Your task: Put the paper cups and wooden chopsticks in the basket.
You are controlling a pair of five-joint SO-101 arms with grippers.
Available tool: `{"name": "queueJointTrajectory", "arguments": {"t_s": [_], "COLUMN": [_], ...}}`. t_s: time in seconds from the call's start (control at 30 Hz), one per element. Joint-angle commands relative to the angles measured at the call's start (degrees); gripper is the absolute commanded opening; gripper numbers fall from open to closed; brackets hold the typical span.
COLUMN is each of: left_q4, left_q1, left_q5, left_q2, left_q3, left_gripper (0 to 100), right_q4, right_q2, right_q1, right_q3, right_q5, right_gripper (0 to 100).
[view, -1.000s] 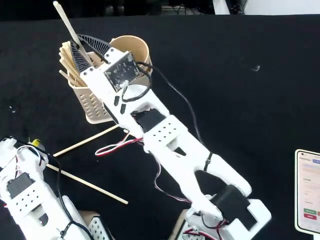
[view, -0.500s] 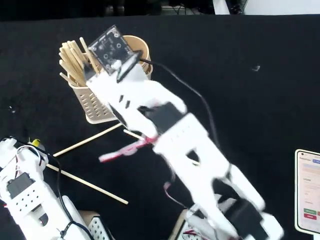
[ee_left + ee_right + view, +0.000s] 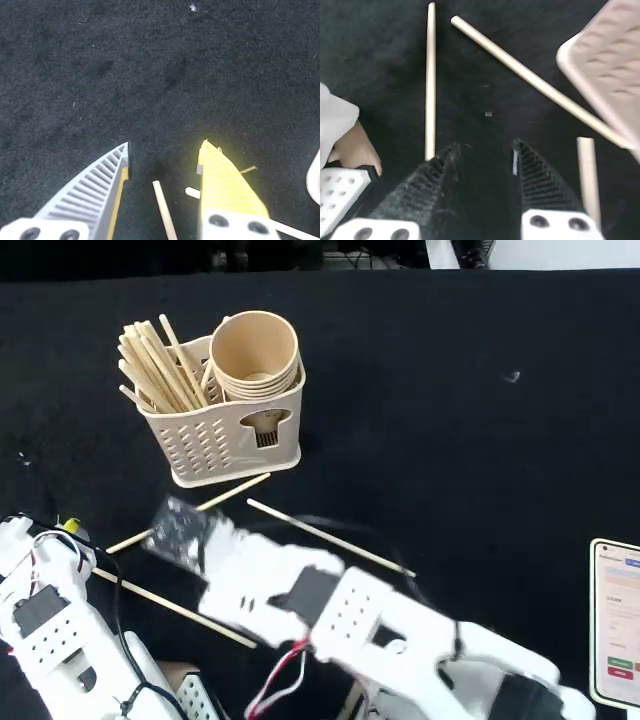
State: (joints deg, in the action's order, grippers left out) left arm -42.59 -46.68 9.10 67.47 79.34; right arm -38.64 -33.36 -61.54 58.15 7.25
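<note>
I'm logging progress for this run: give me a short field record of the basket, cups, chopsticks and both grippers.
basket: upright, far side of table
cups: stacked inside the basket
stowed chopsticks: bundle in the basket beside the cups
loose chopsticks: three lying on the table in front of the basket
left gripper: open, near chopstick ends
right gripper: open, over loose chopsticks
remaining: the three loose chopsticks

Holds right arm (image 3: 340,610) low just in front of the basket (image 3: 225,440), right gripper (image 3: 485,150) spread; holds left arm (image 3: 45,625) farther from the basket, left gripper (image 3: 162,147) likewise spread.
</note>
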Motion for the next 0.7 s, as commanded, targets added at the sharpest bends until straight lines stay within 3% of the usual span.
{"name": "queueJointTrajectory", "arguments": {"t_s": [0.0,0.1,0.2,0.53,0.67], "left_q4": [0.9,0.9,0.9,0.9,0.9], "left_q1": [-3.5,-4.3,-4.3,-4.3,-4.3], "left_q5": [1.3,2.7,2.6,2.6,2.6], "left_q2": [-0.2,-0.2,-0.2,0.3,0.3], "left_q3": [-2.1,-2.2,-2.2,-1.9,-1.9], "left_gripper": [23,23,23,23,23], "right_q4": [5.7,5.6,6.0,6.1,5.7], "right_q2": [6.6,13.6,18.9,30.7,32.7], "right_q1": [-3.1,-6.9,-9.7,-6.5,-5.9], "right_q3": [0.4,-2.9,-6.1,-13.1,-13.6], "right_q5": [-5.1,-9.4,-11.1,-11.1,-10.7], "right_gripper": [21.3,27.8,26.9,25.7,8.5]}}
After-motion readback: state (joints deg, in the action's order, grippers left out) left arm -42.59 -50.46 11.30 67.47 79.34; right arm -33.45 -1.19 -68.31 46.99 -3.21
